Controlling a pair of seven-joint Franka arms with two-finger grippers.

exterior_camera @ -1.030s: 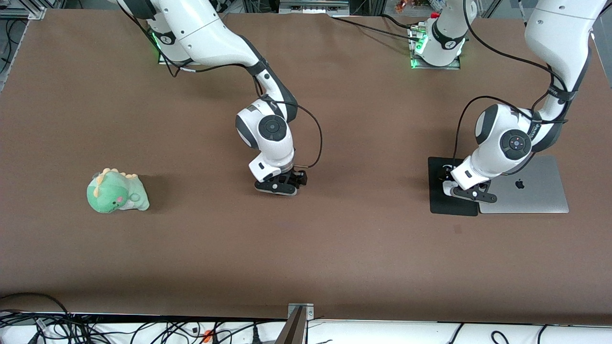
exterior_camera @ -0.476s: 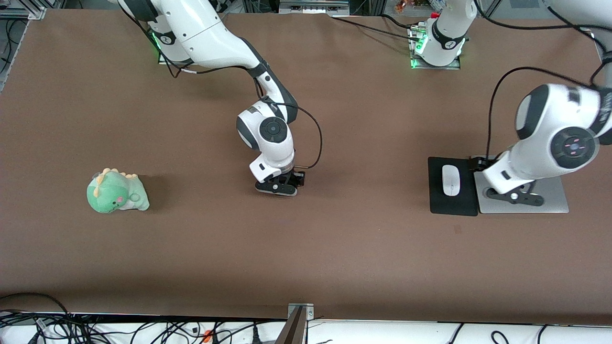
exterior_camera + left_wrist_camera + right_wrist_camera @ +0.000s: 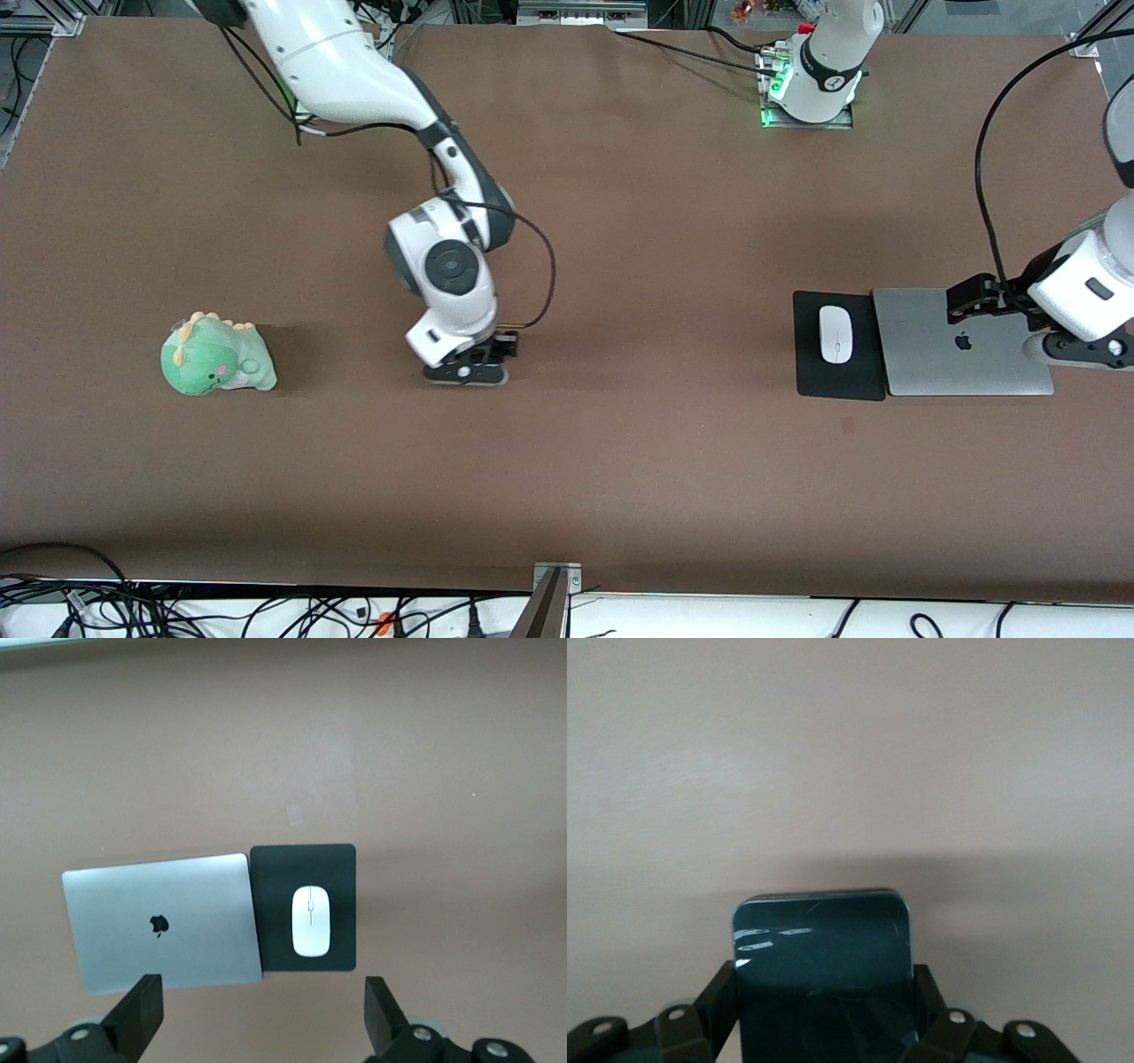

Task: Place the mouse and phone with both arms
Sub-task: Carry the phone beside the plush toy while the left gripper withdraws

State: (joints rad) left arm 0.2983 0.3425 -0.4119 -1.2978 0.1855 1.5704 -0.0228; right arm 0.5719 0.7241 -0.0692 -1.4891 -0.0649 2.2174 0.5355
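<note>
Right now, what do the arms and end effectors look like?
Both arms are white and jointed, with dark grey round joint caps and black cables looping alongside. The right end effector and the left end effector are black two-finger units. Green lights glow at the bases.

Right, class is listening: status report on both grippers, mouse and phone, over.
Left gripper open, empty, over the laptop's edge. Right gripper shut on the phone, low over bare table. Mouse sits on the mouse mat. Nothing in the way.
</note>
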